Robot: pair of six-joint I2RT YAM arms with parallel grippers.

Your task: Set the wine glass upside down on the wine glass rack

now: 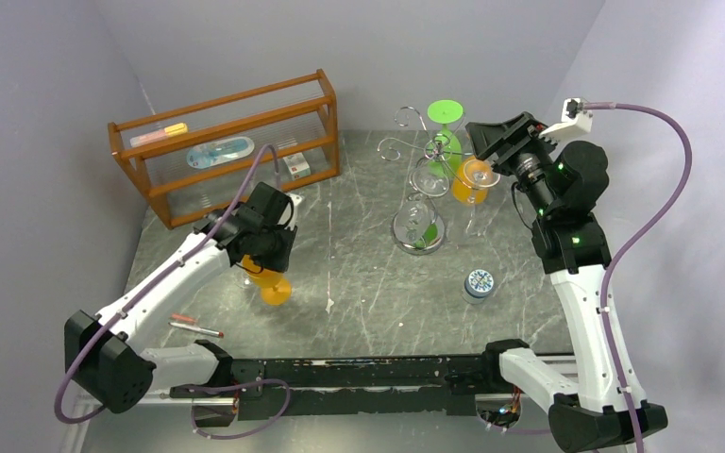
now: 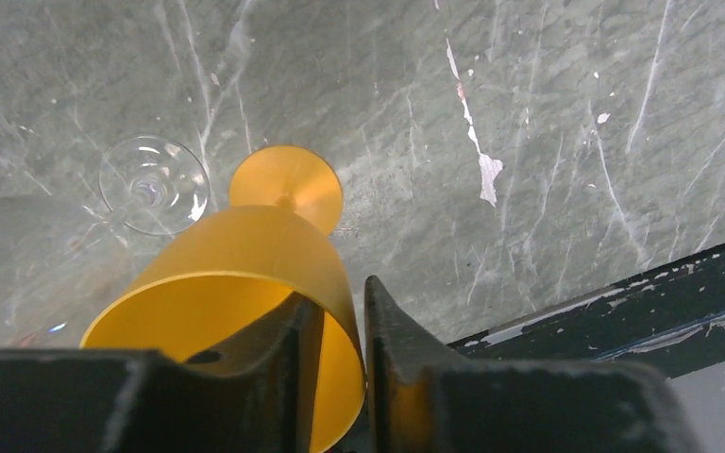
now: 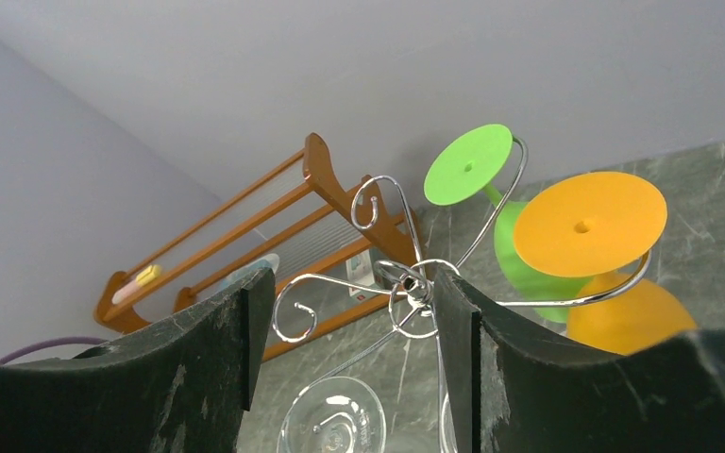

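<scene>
An orange wine glass (image 2: 245, 264) stands upright on the marbled table (image 1: 359, 283), its foot (image 2: 286, 184) on the surface. My left gripper (image 2: 340, 293) straddles its rim, one finger inside the bowl and one outside. A narrow gap shows beside the inner finger. The chrome wine glass rack (image 1: 420, 165) stands at the back. Another orange glass (image 3: 590, 222) and a green glass (image 3: 469, 162) hang on it upside down, with clear glasses (image 3: 330, 415) lower down. My right gripper (image 3: 351, 283) is open right beside the rack's scroll arms (image 3: 396, 283), nothing between its fingers.
A clear wine glass (image 2: 154, 184) is close beside the orange one on the left. An orange-brown wooden shelf (image 1: 227, 142) stands at the back left. A small round tin (image 1: 479, 282) and two pens (image 1: 195, 326) lie on the table. A black rail (image 1: 368, 373) runs along the near edge.
</scene>
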